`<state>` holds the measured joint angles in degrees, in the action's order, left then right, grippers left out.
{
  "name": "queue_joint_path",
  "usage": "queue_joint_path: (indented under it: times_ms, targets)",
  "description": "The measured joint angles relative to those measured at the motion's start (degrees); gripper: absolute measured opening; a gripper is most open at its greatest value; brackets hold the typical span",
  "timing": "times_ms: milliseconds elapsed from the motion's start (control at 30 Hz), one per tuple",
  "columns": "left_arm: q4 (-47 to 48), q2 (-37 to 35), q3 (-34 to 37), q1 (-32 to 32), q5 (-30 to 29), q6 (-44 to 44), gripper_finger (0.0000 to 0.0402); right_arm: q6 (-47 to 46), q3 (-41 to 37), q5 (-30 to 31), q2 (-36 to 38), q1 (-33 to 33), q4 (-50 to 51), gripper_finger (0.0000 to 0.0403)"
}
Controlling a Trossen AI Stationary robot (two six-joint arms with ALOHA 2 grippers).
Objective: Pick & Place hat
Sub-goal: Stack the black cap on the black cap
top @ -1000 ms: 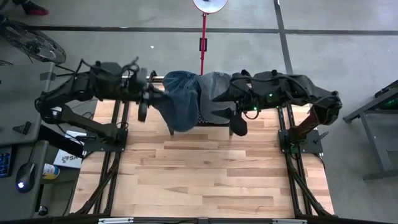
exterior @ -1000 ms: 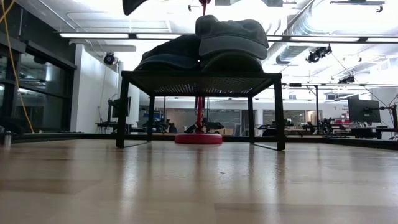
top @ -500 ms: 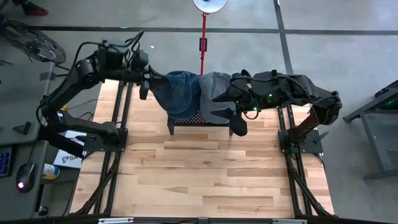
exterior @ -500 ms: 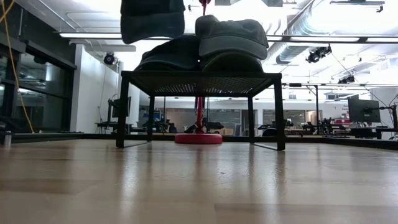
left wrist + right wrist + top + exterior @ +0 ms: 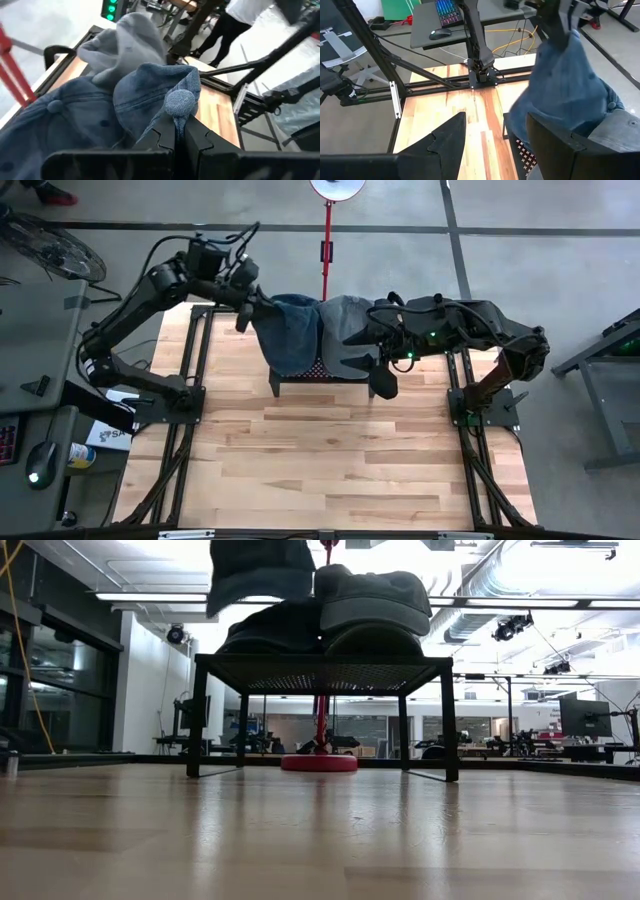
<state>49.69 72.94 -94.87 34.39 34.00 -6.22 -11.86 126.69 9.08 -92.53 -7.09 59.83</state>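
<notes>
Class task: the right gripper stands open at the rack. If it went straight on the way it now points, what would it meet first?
Most likely the blue denim hat hanging from the shut left gripper, right ahead of the right gripper; depth is hard to judge, and beyond it lies table.

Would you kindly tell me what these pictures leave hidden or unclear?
- High view: the stand top, covered by the blue hat and grey hat.
- Low view: the left gripper, shut on the blue hat, is cut off by the top edge.
- Right wrist view: the grey hat is cut by the picture's edge.
- Low view: the open right gripper is out of frame.
</notes>
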Motion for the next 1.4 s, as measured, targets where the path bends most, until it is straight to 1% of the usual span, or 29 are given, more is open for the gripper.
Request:
queue_joint_path:
  times_ms: [133, 267, 533, 600, 700, 867, 1167, 1267, 1400]
  targets:
    - [-0.25, 1.70, 0.00, 1.54, -1.11, 0.26, 0.0001, -0.28, 0.00, 0.20, -0.01, 0.00, 0.06, 0.0200]
    - [-0.61, 3.02, 0.00, 2.52, -0.42, 1.38, 0.0001, -0.62, 0.00, 0.47, -0.02, -0.01, 0.11, 0.0199]
    - [-0.68, 5.71, 0.00, 2.37, 0.36, 1.49, 0.0001, -0.97, 0.00, 2.11, -0.02, 0.00, 0.38, 0.0199]
    - [-0.68, 6.38, 0.00, 2.37, -0.88, 1.49, 0.0001, -0.80, 0.00, 2.77, -0.02, 0.00, 0.39, 0.0200]
    - [-0.74, 7.18, 0.00, 2.37, -4.72, 1.56, 0.0001, -0.77, 0.00, 3.06, -0.02, 0.00, 0.38, 0.0199]
    - [-0.88, 8.55, 0.00, 2.37, -9.02, 2.10, 0.0001, 0.09, 0.00, 5.56, -0.02, -0.02, 0.37, 0.0200]
    - [-2.62, 10.74, 0.00, 2.37, -10.59, 1.92, 0.0001, 0.29, 0.00, 8.70, -0.02, 0.00, 0.25, 0.0199]
    - [-2.92, 11.03, 0.00, 2.37, -10.96, 1.92, 0.0013, 0.25, 0.00, 8.76, -0.02, 0.00, -0.22, 0.0199]
    - [-3.75, 11.03, 0.00, 2.37, -11.24, 3.37, 0.0056, 0.01, 0.00, 8.76, -0.02, 0.00, -0.66, 0.0199]
